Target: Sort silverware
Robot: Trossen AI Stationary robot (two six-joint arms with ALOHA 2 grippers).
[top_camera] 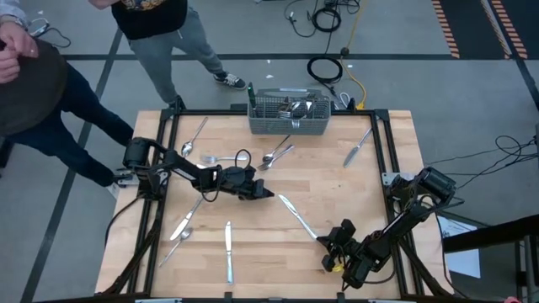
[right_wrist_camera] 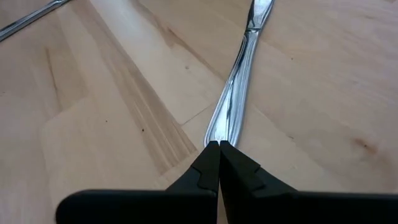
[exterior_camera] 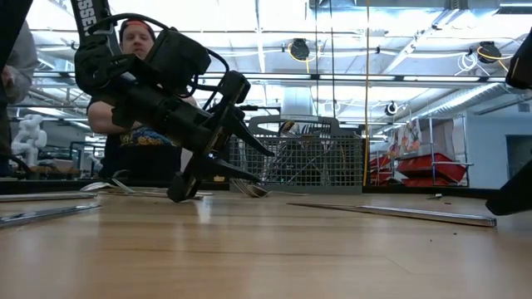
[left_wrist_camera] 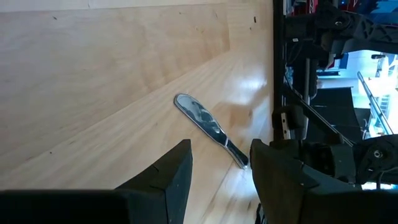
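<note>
A table knife (top_camera: 298, 218) lies flat on the wooden table, slanting from the middle toward the near right. My right gripper (top_camera: 324, 242) is shut, and its tips stand at the knife's handle end (right_wrist_camera: 217, 132). My left gripper (top_camera: 263, 194) hovers open near the table's middle, just short of the knife's blade (left_wrist_camera: 194, 109), with nothing between its fingers. More silverware lies scattered: a fork (top_camera: 195, 135), spoons (top_camera: 278, 154) and knives (top_camera: 358, 145), (top_camera: 227, 251). The grey wire basket (top_camera: 290, 115) at the far edge holds some silverware. My right gripper's shut fingertips (right_wrist_camera: 219, 149) come slanting down from the near right, in line with the knife, and meet the free end of its handle (right_wrist_camera: 219, 135). I cannot tell whether they touch it. The knife lies flat on the table.
A spoon (top_camera: 210, 158) lies beside the left arm, and two knives lie near the table's left front. A black frame (top_camera: 383, 147) borders the table. Two persons (top_camera: 50, 93) stand beyond the far left corner. Bare wood shows between the knife and the basket.
</note>
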